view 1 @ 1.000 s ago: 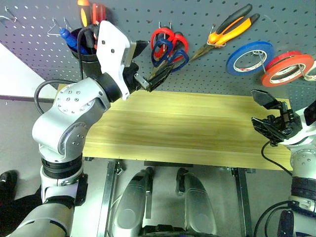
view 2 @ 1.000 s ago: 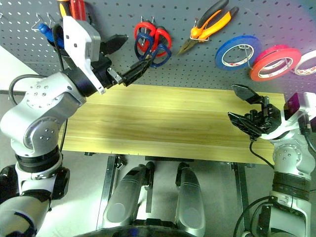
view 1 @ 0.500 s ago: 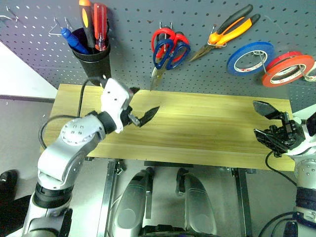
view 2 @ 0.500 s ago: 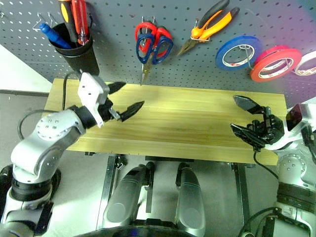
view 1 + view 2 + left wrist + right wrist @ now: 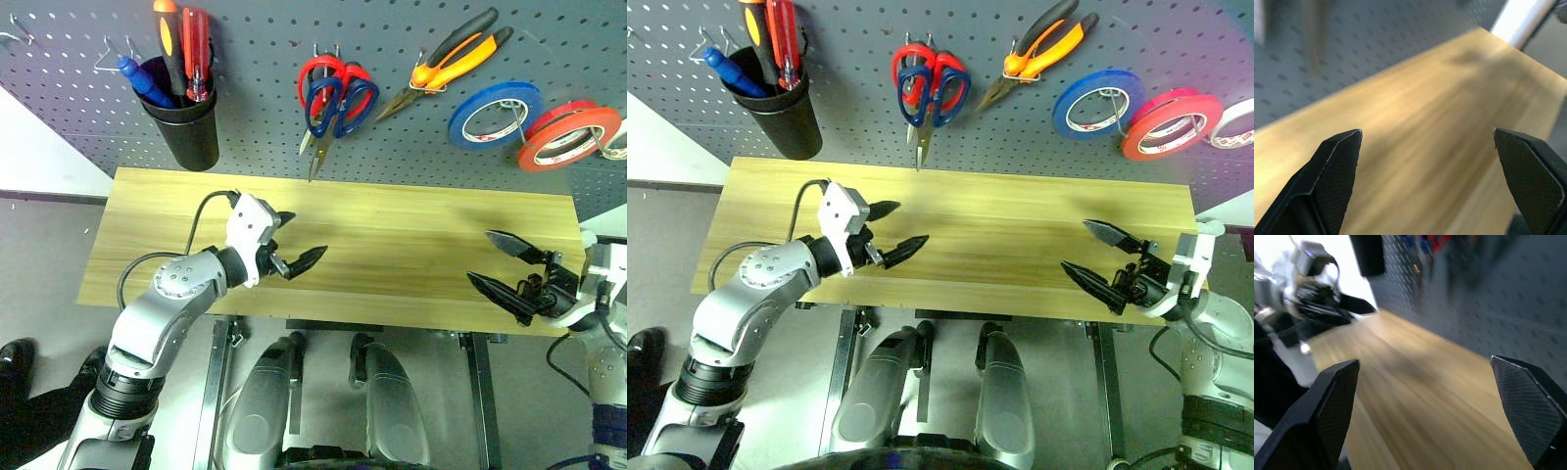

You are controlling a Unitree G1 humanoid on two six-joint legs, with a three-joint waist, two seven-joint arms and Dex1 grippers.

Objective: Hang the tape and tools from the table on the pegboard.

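The red-orange tape [image 5: 573, 135] hangs at the right end of the dark grey pegboard [image 5: 255, 88]. On hooks further left hang the orange-and-black pliers [image 5: 451, 64] and the dark blue-handled scissors [image 5: 338, 103]. A red-handled screwdriver [image 5: 198, 49] stands in a black cup [image 5: 186, 127]. My left gripper [image 5: 302, 235] hovers open and empty over the left half of the wooden table [image 5: 392, 211]. My right gripper [image 5: 480, 257] is open and empty over the table's right front edge. Between the left fingers [image 5: 1337, 166] I see bare wood.
Red-handled scissors [image 5: 315, 78] share the hook area with the dark ones. A blue tape roll [image 5: 495, 113] and a whitish roll [image 5: 617, 147] flank the red-orange one. The cup also holds an orange-and-black screwdriver [image 5: 168, 39] and a blue pen [image 5: 137, 78].
My left gripper has dropped from beside the hanging scissors down to well above the table, still open. The right gripper has also sunk toward the table's front edge.
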